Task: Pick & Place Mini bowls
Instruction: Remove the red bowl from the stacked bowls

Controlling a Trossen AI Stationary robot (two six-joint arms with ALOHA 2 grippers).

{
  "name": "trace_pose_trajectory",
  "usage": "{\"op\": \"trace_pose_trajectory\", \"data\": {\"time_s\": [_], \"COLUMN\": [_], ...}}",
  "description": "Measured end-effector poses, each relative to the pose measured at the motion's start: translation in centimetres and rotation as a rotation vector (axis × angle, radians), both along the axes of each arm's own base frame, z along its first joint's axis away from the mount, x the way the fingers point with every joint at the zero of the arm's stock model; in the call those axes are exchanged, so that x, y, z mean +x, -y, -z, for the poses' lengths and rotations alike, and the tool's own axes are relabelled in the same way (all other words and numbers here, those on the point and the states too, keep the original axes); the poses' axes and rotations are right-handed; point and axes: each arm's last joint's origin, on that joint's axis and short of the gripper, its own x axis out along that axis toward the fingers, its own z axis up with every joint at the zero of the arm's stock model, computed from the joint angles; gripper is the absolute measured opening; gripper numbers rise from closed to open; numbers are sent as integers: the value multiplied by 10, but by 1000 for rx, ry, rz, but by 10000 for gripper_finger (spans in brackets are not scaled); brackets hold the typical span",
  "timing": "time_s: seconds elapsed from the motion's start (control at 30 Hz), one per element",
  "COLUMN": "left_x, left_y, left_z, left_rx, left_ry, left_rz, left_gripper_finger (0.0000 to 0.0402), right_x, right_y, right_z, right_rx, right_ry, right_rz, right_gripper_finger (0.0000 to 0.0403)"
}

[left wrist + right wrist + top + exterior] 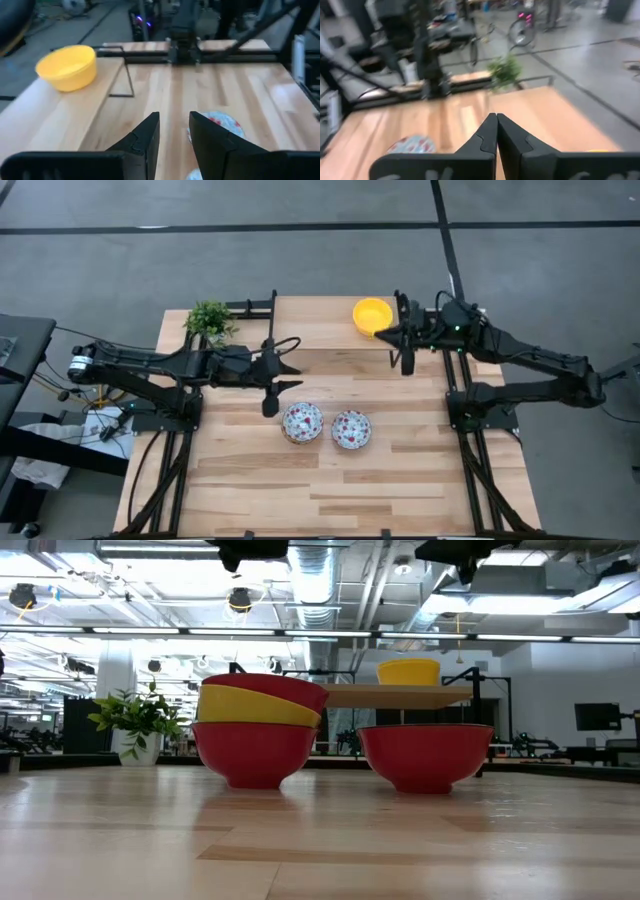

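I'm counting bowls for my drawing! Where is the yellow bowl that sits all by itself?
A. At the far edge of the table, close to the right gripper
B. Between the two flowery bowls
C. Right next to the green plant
A: the high view shows the lone yellow bowl at the table's far edge beside the right gripper, apart from the two patterned bowls and the plant.

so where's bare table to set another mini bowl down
Free: the wide strip in front of the two patterned bowls, and the patch between plant and yellow bowl. Crowded: beside the patterned bowls, under the left gripper.
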Motion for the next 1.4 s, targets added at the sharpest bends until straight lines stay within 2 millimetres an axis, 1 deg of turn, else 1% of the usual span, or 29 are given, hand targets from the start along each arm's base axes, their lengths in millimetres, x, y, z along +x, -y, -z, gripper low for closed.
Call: {"op": "trace_pose_trajectory", "data": {"time_s": [0.13, 0.37, 0.53, 0.7, 0.87, 1.1, 1.27, 1.4], "left_x": [-10, -30, -42, -50, -51, -52, -54, -55], "left_y": [1, 0, 0, 1, 0, 0, 0, 1], "left_z": [-4, -8, -9, -8, -9, -8, -5, -3], "left_rx": [-20, -60, -78, -84, -82, -80, -79, -100], "left_ry": [-12, -70, -110, -145, -145, -158, -190, -224], "left_rz": [52, 80, 88, 110, 109, 109, 109, 145], "left_gripper_finger": [106, 106, 106, 106, 106, 106, 106, 106], "right_x": [2, 8, 21, 37, 48, 61, 75, 90], "right_y": [-17, -51, -73, -89, -95, -96, -94, -95], "right_z": [8, 27, 43, 56, 66, 76, 85, 83], "right_rx": [24, 74, 152, 160, 140, 161, 165, 147], "right_ry": [-79, -267, -375, -435, -468, -485, -476, -466], "right_rz": [-87, -253, -324, -372, -346, -325, -314, -318], "right_gripper_finger": [0, 0, 0, 0, 0, 0, 0, 0]}}
